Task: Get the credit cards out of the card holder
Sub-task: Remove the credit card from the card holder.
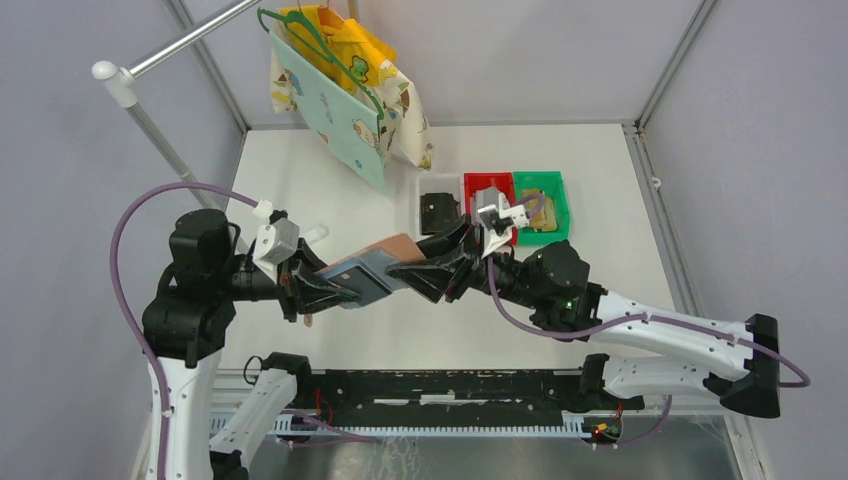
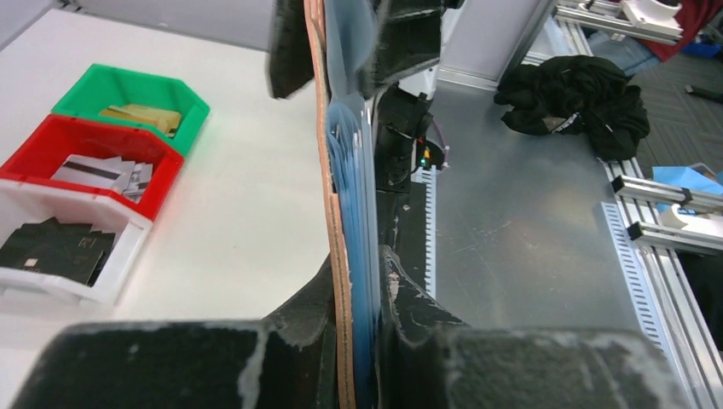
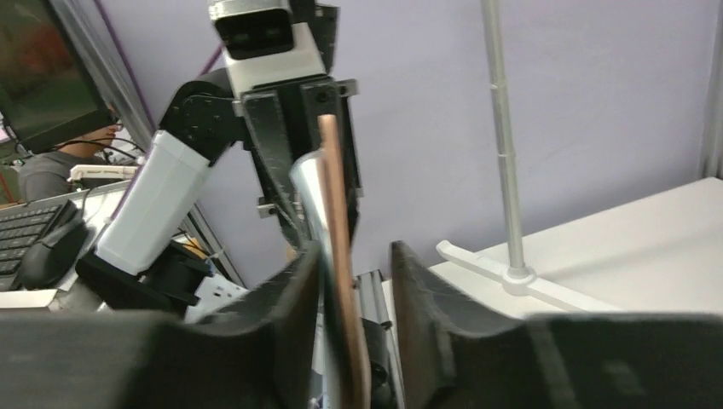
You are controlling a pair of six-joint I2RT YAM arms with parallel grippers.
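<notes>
Left fingers clamped the card holder; right fingers stood apart astride it.
I judged the right should pinch one card edge, not the pocket.

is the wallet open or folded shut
Open: the wallet is spread out, pink on one face, blue pockets on the other.

The left arm and right arm reach inward, wrists level, tips facing each other. The left end effector is clamped on the card holder. The right end effector straddles its other end, jaws parted, one finger clear.
</notes>
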